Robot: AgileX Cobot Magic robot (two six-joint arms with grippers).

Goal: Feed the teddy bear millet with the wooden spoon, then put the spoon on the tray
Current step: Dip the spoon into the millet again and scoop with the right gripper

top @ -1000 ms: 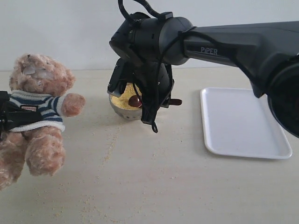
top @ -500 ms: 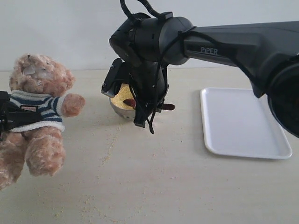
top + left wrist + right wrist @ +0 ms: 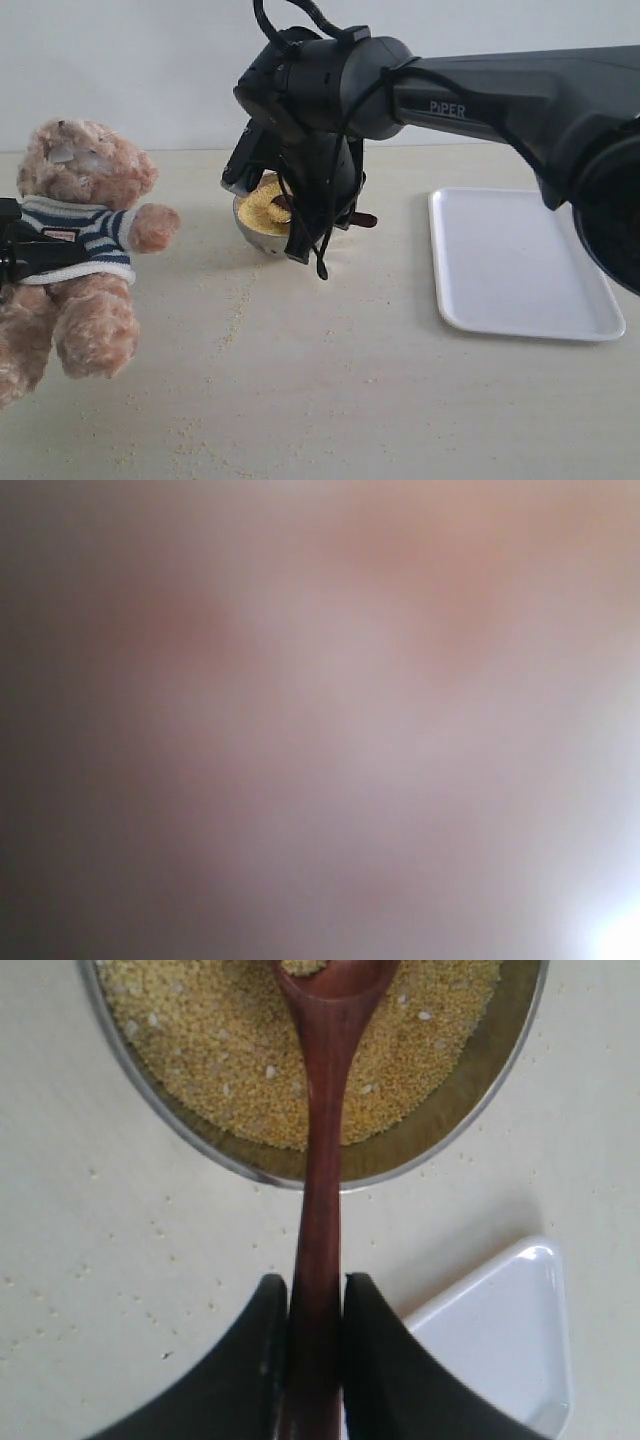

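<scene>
Within the last second the wooden spoon (image 3: 322,1160), clenched by its handle in the right gripper (image 3: 315,1305), was tipped down into the millet (image 3: 210,1050) in the steel bowl (image 3: 445,1125), so scooping was judged begun. The teddy bear (image 3: 85,190) was grasped by the left gripper (image 3: 30,252) well apart from the bowl, with only scattered grains (image 3: 235,315) between, and the tray (image 3: 520,300) was seen on the far side.

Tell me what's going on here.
The right hand grips the wooden spoon by its handle. The spoon's bowl is dipped into the millet in the steel bowl. The left hand holds the teddy bear around its torso, apart from the bowl. The tray lies on the bowl's other side, and the spoon is not yet on it. The left wrist view is only a blur.
</scene>
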